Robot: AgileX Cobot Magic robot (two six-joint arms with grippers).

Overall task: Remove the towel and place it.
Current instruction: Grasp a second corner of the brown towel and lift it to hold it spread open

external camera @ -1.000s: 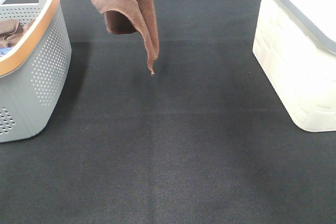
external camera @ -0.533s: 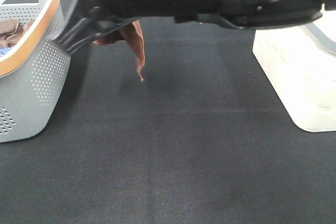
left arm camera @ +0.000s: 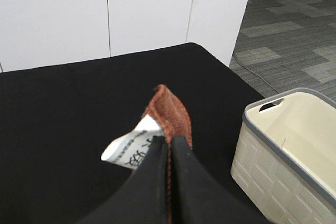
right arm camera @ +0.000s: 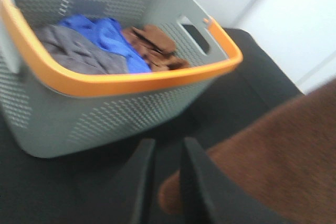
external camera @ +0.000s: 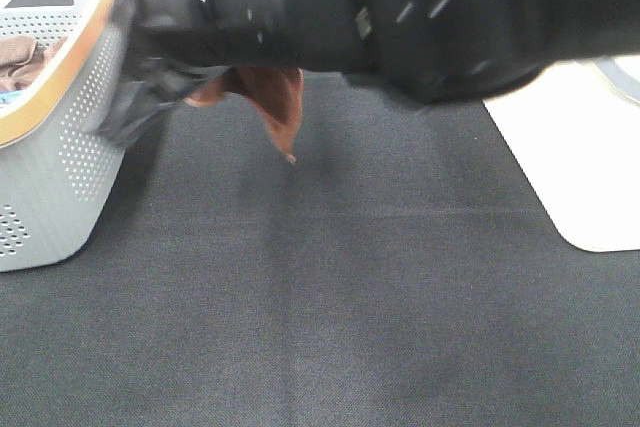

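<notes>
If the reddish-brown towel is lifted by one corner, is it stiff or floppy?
Probably floppy: pinched at its tagged corner by the left gripper, the towel hangs in folds down to a point. Likely light, since that small pinch carries it. It may well swing when moved.

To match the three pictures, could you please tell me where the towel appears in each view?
Exterior high: the towel hangs below a blurred arm, just right of the grey basket.
Left wrist: it is pinched in the shut left tool, white tag beside it.
Right wrist: it lies beside the right tool, nearer than the grey basket.
Shared landmark: the black table cover, in all three.
</notes>
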